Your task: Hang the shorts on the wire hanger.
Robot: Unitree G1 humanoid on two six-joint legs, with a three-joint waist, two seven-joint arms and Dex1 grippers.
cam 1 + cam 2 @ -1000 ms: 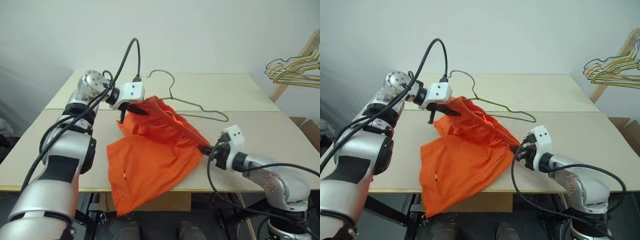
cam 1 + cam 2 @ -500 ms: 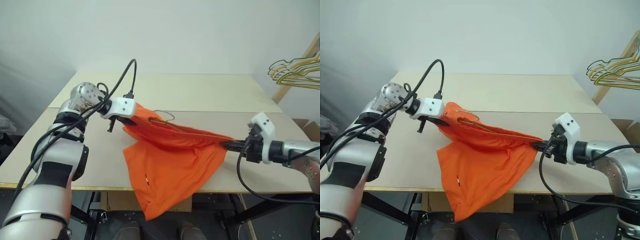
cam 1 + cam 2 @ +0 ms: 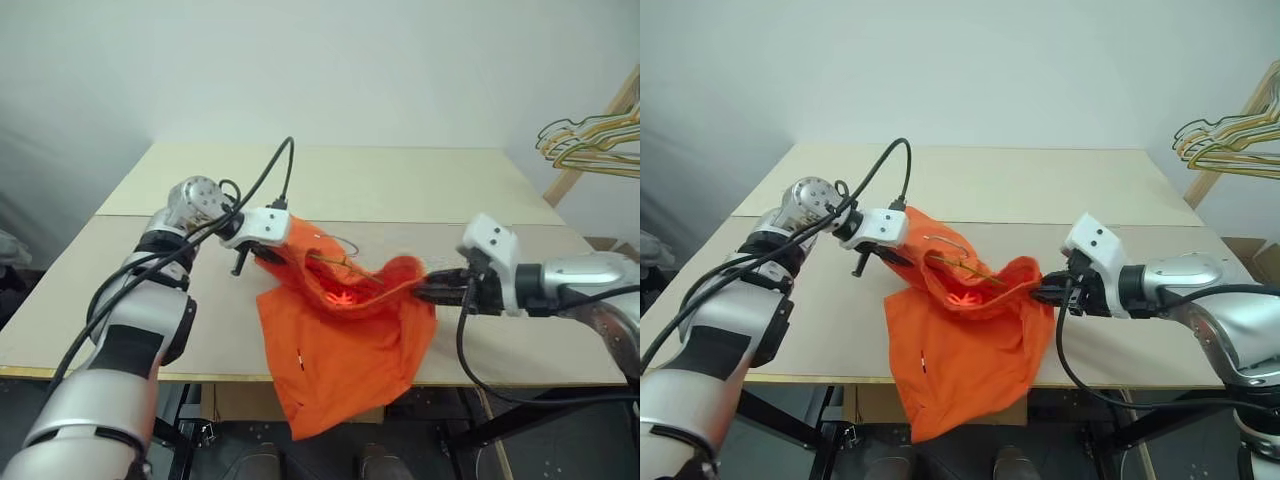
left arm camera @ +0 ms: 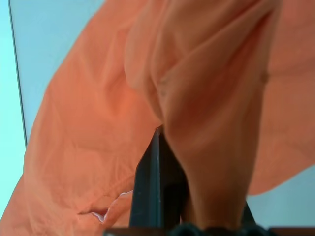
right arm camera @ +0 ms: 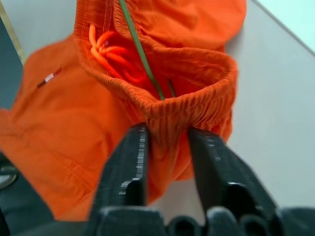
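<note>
shorts [image 3: 345, 330] — bunched at surface [image 3: 420, 185] front edge, wire hanger [image 5: 140, 51] inside waistband | left end effector [image 3: 268, 253] pinching shorts | right end effector [image 5: 167, 147] spread, fingers straddling waistband

The shorts [image 5: 162, 83] are bright orange matt cloth, with a ribbed, gathered waistband and a smooth thin body. The wire hanger [image 5: 140, 51] is thin dull green metal. The desk [image 3: 400, 185] is pale, matt wood board. Both tool fingers [image 5: 130, 162] look like black matt plastic.
</note>
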